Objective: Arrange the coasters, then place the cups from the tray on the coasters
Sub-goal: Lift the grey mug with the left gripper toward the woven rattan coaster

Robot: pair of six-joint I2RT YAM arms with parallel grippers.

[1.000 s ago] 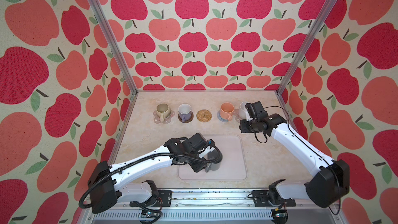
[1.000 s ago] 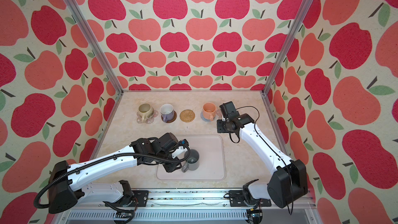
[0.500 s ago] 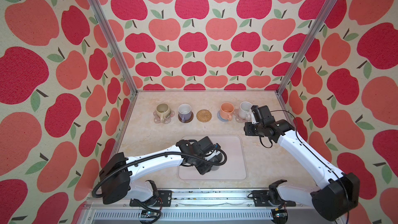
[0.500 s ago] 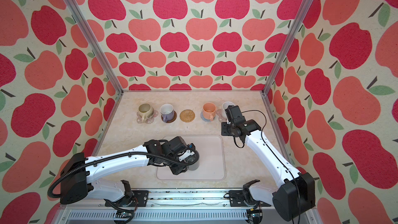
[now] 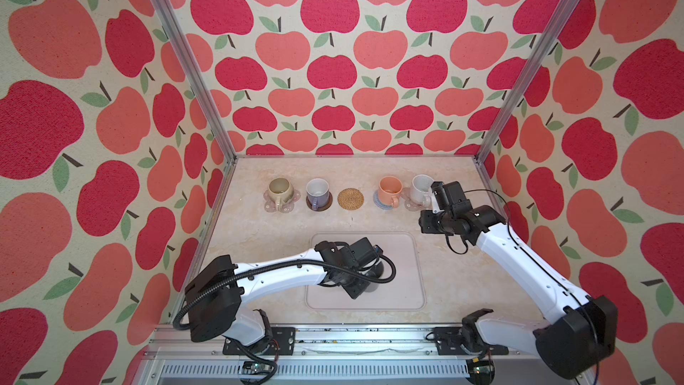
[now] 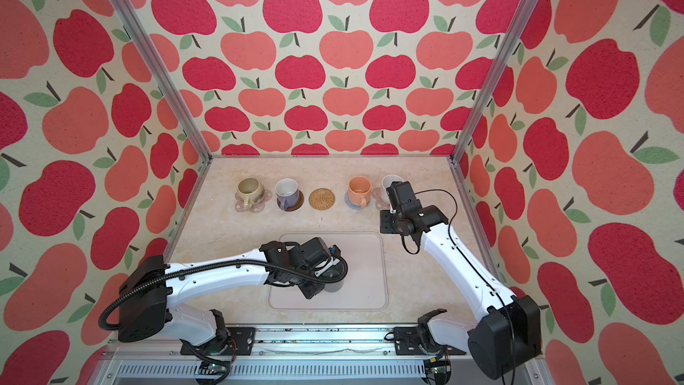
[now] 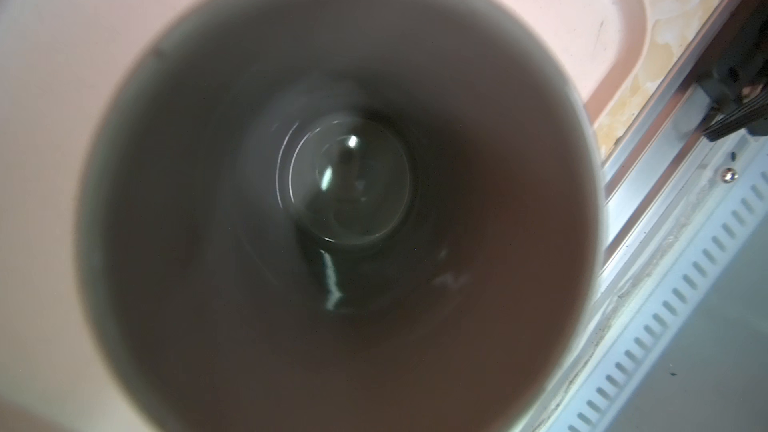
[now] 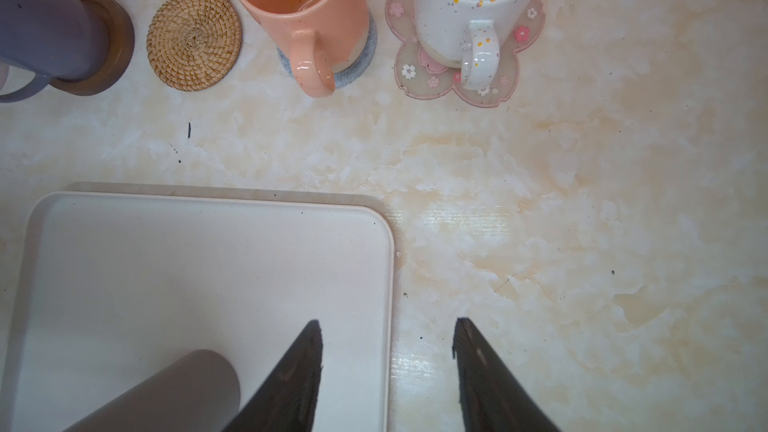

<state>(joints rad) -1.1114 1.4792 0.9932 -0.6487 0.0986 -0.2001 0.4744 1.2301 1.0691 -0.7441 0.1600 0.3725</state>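
Four cups stand on coasters in a far row: beige-olive [image 5: 278, 188] on a pink flower coaster [image 5: 267, 206], lavender [image 5: 317, 191] on the dark brown disc [image 5: 325, 207], peach [image 5: 389, 187] on the grey-blue one [image 8: 357, 72], and white speckled [image 5: 422, 187] on a pink flower coaster [image 8: 419, 76]. The rattan coaster [image 5: 350, 198] is bare. The dark grey cup [image 6: 335, 283] stands on the tray [image 5: 403, 283]. My left gripper [image 5: 370, 272] is right over it, its fingers hidden; the left wrist view looks straight down into that cup [image 7: 340, 201]. My right gripper [image 8: 386, 321] is open and holds nothing, over the tray's far right corner.
Marble tabletop [image 5: 462, 290] lies to the right of the tray and between tray and cup row. Aluminium corner posts [image 5: 481, 153] and apple-patterned walls close in the back and sides. A metal rail [image 5: 333, 338] runs along the front edge.
My left gripper has swung in and come down over the dark grey cup. My right gripper has drawn back from the white speckled cup, leaving it on its pink coaster.
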